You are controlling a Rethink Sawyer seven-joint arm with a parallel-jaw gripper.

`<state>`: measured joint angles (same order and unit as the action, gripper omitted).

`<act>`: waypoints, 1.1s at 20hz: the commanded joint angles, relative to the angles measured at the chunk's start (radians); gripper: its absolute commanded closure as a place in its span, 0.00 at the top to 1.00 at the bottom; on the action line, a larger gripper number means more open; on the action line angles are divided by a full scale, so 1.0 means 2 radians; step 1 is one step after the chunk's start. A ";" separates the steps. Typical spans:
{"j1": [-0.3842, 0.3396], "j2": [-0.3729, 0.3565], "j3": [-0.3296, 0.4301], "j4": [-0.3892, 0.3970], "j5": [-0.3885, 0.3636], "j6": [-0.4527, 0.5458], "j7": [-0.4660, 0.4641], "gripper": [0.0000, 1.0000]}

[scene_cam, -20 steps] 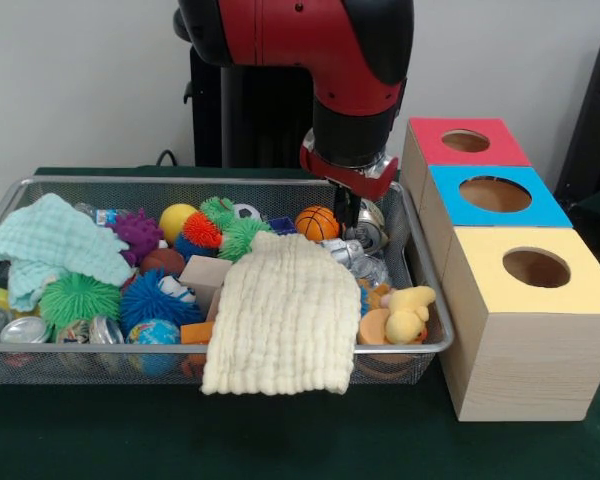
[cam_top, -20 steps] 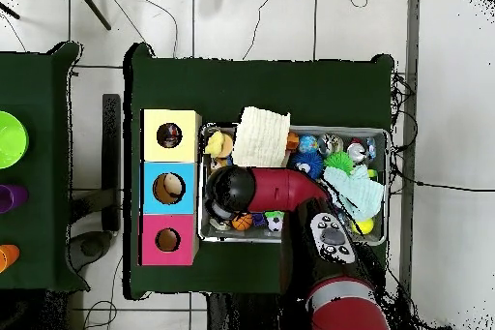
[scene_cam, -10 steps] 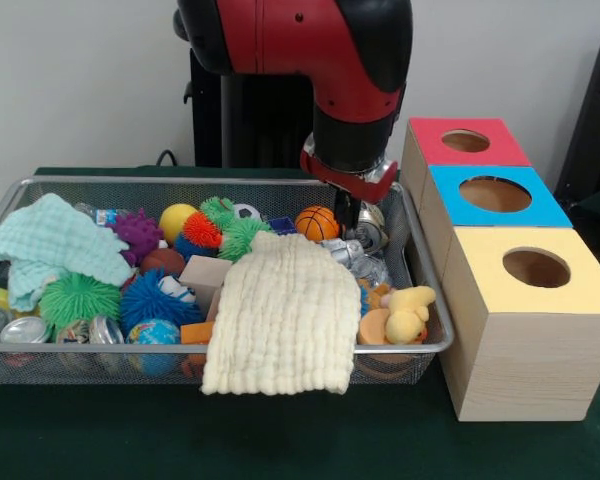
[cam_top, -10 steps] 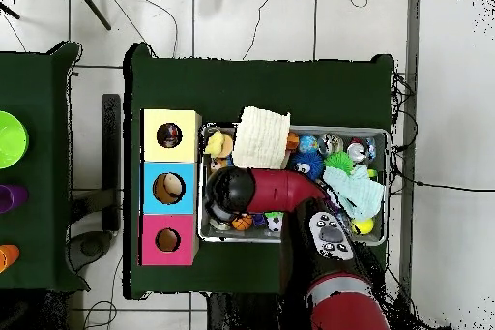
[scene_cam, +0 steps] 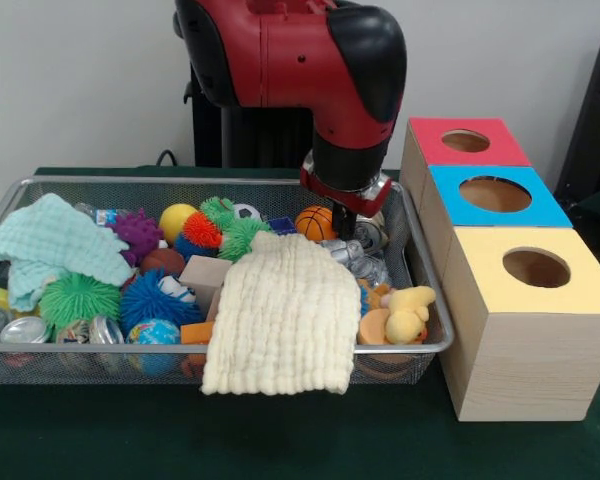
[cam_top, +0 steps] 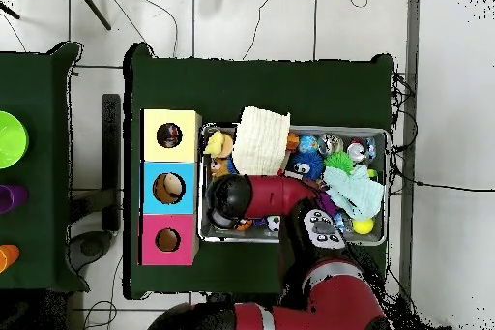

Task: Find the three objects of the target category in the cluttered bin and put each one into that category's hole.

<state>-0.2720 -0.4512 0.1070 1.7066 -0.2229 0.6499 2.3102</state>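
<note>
I can read no words, numbers, brand marks or signs anywhere in either view. The three wooden boxes (scene_cam: 510,250) carry only plain coloured tops of red, blue and yellow, each with a hole and no lettering. The small cans (scene_cam: 25,330) and wrappers in the wire basket (scene_cam: 280,182) show print too small and blurred to make out.

- Wire bin (cam_top: 389,189) sat mid-frame on dark green table (cam_top: 261,89), packed w/ toys.
- Cream cloth (cam_top: 261,138) hung over bin's upper edge.
- Mint cloth (cam_top: 355,187) lay at bin's right.
- Red arm (cam_top: 280,193) reached in from bottom, covering bin's lower left.
- Box w/ yellow hole (cam_top: 169,135), blue hole (cam_top: 169,188), red hole (cam_top: 168,240) stood just left of bin.
</note>
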 commanded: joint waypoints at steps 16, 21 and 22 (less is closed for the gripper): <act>-0.003 0.087 0.011 -0.037 -0.050 -0.113 -0.005 0.00; -0.010 0.090 0.014 -0.037 -0.054 -0.117 -0.015 0.00; -0.013 0.090 0.014 -0.037 -0.057 -0.118 -0.020 0.00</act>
<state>-0.2698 -0.3983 0.1051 1.6964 -0.2358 0.5883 2.3100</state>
